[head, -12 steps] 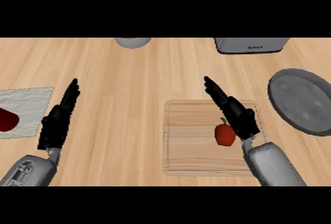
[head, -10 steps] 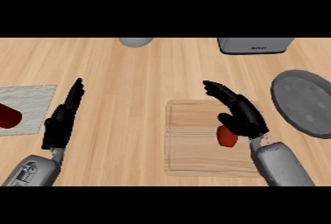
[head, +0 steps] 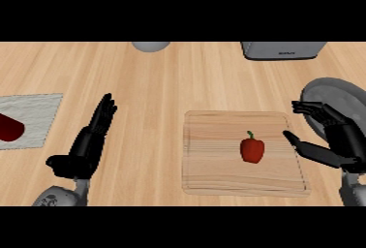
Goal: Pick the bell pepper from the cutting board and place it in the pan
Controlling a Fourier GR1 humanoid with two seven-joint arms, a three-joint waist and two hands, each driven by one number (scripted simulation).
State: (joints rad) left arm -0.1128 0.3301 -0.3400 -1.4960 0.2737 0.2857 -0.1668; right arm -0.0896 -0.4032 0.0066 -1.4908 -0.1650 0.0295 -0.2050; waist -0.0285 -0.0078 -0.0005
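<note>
Just left of right robot hand (head: 330,140), bell pepper (head: 251,149), apart, on cutting board (head: 214,164)

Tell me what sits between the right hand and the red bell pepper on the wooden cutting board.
Nothing: the head view shows only bare wooden cutting board between the open right hand and the red bell pepper; the thumb points toward it, not touching.

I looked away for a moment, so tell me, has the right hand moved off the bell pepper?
Yes. The right hand has swung right, off the bell pepper, and now sits open at the cutting board's right edge.
</note>
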